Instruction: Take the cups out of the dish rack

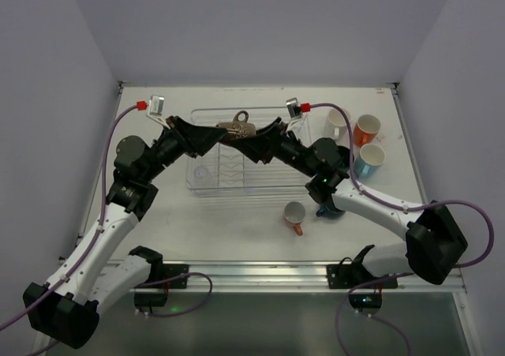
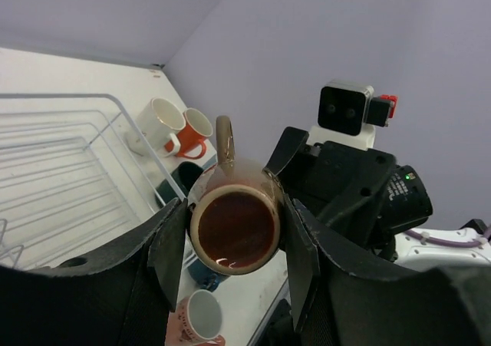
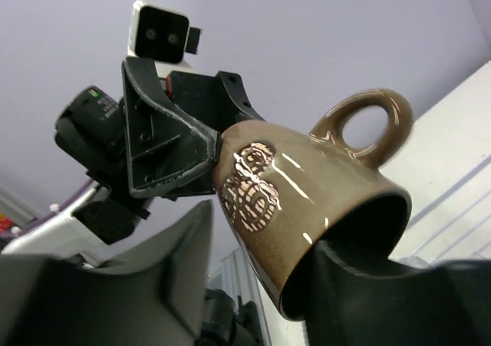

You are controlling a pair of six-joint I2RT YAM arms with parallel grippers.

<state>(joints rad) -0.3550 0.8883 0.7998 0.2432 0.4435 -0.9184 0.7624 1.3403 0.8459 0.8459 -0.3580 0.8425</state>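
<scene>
Status: brown mug (image 1: pixel 241 122) is up in the air over the middle of the dish rack (image 1: pixel 201 184), between both arms, handle pointing up.

Left claw (image 2: pixel 234 246) is clenched on it. Left wrist cam shows a finger (image 2: pixel 170 248) pressed on each side of the mug body, with one round end of the mug facing the lens.

Right claw (image 3: pixel 272 277) is released, spread around the mug's open end. One finger (image 3: pixel 188 265) sits outside with a visible gap to the wall, the other sits at the rim. Whether that one touches, can't tell.

On the surface (image 1: pixel 237 222):
- White mug (image 1: pixel 338 121), orange mug (image 1: pixel 367 129) and light blue mug (image 1: pixel 369 159) are grouped upright, right of the rack.
- Pinkish cup (image 1: pixel 295 214) stands upright in front of the rack.
- Navy mug (image 1: pixel 327 210) is just beside it, mostly hidden under the right arm.
</scene>
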